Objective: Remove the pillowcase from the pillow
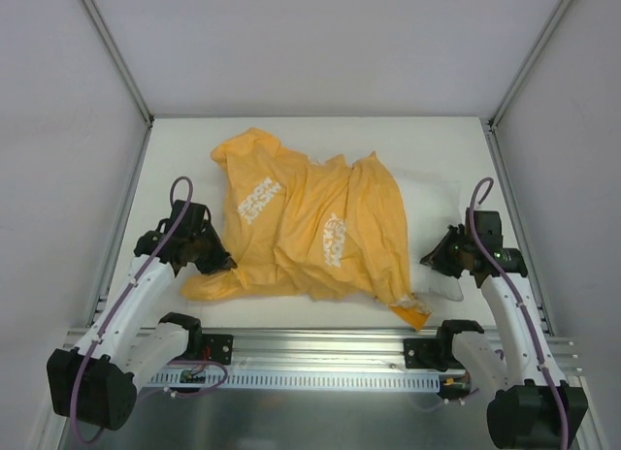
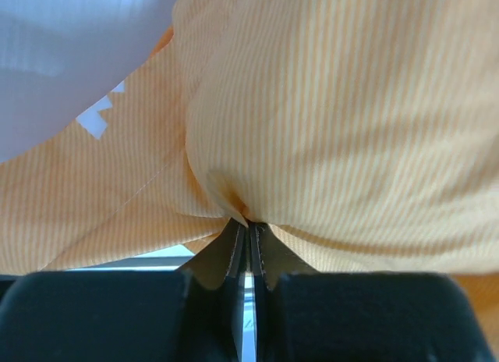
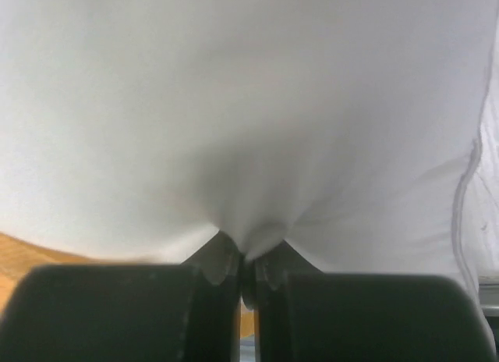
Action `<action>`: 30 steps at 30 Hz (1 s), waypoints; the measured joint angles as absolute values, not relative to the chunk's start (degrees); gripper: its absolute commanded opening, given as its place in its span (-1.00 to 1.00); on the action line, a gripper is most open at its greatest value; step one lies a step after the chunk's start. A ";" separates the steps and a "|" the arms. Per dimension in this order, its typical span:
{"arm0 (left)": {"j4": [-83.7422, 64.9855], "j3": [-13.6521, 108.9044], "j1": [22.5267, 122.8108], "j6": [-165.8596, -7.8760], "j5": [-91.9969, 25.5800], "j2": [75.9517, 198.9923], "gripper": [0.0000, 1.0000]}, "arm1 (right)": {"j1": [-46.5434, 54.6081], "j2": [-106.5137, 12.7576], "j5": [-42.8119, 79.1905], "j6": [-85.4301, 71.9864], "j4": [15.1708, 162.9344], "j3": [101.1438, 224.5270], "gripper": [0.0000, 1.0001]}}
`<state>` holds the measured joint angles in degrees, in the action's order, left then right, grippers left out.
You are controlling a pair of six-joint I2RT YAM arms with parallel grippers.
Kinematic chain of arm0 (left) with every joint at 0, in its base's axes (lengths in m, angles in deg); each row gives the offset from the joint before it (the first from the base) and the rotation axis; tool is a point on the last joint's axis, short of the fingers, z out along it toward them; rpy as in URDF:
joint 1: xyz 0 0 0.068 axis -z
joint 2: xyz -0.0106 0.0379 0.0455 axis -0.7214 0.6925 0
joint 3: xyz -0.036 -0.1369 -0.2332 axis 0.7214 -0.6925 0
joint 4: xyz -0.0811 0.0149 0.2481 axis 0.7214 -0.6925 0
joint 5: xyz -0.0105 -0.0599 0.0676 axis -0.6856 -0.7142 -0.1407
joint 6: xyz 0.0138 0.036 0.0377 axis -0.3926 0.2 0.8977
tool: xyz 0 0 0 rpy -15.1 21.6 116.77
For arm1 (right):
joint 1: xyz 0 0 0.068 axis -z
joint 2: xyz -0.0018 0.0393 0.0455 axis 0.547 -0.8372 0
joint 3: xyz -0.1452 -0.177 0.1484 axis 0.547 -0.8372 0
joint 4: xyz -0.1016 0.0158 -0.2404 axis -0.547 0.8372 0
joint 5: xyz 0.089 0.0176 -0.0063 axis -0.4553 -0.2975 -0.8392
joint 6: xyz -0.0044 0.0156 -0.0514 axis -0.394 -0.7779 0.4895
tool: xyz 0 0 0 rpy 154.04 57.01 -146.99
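The orange pillowcase (image 1: pixel 310 222), small white logos up, lies crumpled across the middle of the table and covers most of the white pillow (image 1: pixel 432 200), whose right end sticks out. My left gripper (image 1: pixel 221 263) is shut on a pinch of the pillowcase at its near left corner; the orange cloth (image 2: pixel 327 128) bunches between the jaws (image 2: pixel 248 229). My right gripper (image 1: pixel 434 259) is shut on a pinch of the pillow's exposed right end; the white fabric (image 3: pixel 234 104) puckers into the jaws (image 3: pixel 248 257).
The white table (image 1: pixel 175 159) is bordered by metal frame posts (image 1: pixel 112 52) at left and right and grey walls. An aluminium rail (image 1: pixel 320 343) runs along the near edge between the arm bases.
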<state>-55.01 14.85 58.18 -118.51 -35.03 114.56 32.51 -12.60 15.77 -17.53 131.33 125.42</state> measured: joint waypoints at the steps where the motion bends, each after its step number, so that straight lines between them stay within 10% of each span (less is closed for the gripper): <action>1: -55.01 16.17 58.18 -118.18 -34.73 114.60 -1.00 | 32.54 -13.13 16.07 -17.71 131.11 126.18 -0.99; 17: -56.63 33.17 37.52 -110.38 -40.15 120.06 -1.00 | 60.73 -24.25 12.62 -19.52 132.95 145.75 -0.99; 30: -64.43 29.52 19.80 -112.13 -43.80 110.66 -1.00 | 61.15 -22.72 6.74 -19.37 136.03 144.91 -0.99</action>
<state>-64.43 29.52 19.80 -112.13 -43.80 110.66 61.15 -22.72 6.74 -19.37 136.03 144.91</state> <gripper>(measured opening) 0.007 0.039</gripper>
